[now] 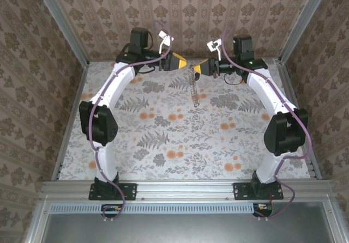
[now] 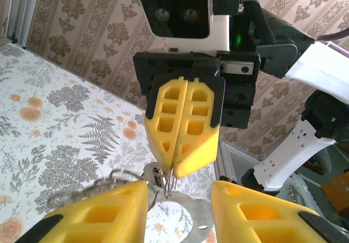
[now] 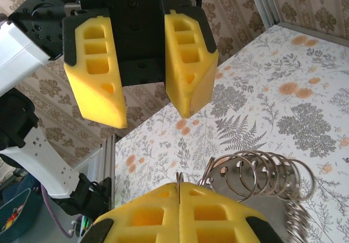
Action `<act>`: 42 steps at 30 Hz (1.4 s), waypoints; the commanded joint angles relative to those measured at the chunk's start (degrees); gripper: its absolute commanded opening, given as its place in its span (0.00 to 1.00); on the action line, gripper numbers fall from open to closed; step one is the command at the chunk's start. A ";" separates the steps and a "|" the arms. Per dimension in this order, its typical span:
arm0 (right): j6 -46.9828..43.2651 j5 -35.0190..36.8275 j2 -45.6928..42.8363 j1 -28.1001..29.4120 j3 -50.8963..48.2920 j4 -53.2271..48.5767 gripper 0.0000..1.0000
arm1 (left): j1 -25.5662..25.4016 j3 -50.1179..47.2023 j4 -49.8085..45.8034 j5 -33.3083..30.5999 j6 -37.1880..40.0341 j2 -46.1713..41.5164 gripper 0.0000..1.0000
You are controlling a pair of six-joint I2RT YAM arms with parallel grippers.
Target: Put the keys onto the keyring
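Both arms were reached out over the far part of the table (image 1: 163, 139), wrists turned so the two grippers faced each other tip to tip. The right gripper (image 2: 173, 172) was clamped fully together, its foam pads meeting along a straight seam, and a thin loop of wire was nipped at the very tip. That wire belonged to the keyring (image 3: 256, 172), which here looked like a flat grey metal band with silver rings through holes along its edge, not a single loop. In the overhead view the band hung from the pinch in mid-air, down toward the floral cloth. Judgement: holding it up by one end leaves a ring standing proud and steady for the other arm to work on. The left gripper (image 3: 152, 117) sat just opposite with its fingers (image 3: 95, 74) apart and nothing between them; the nearest rings lay close to its tips, but I could not tell whether they touched. I could not make out a key on any ring or in either gripper, so threading looked not yet begun. A blue tub-like thing (image 3: 16, 216) lay beyond the table's edge, contents unreadable.
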 commanded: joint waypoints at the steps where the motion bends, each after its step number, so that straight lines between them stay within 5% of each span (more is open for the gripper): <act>1: 0.42 -3.04 0.18 -0.02 0.88 2.12 0.00 | -0.77 2.60 -1.52 1.87 1.88 1.50 0.35; 23: 0.50 -2.78 1.01 -0.01 0.35 2.70 0.00 | -2.92 3.73 -3.69 1.71 3.11 4.13 0.31; 33: 0.52 -2.25 1.23 -0.20 0.22 2.60 0.00 | -2.20 1.08 -4.14 -8.49 6.18 -1.10 0.36; 42: 0.86 -2.07 1.57 -0.21 0.05 3.08 0.00 | -1.85 0.41 -2.07 -8.88 5.02 -3.16 0.39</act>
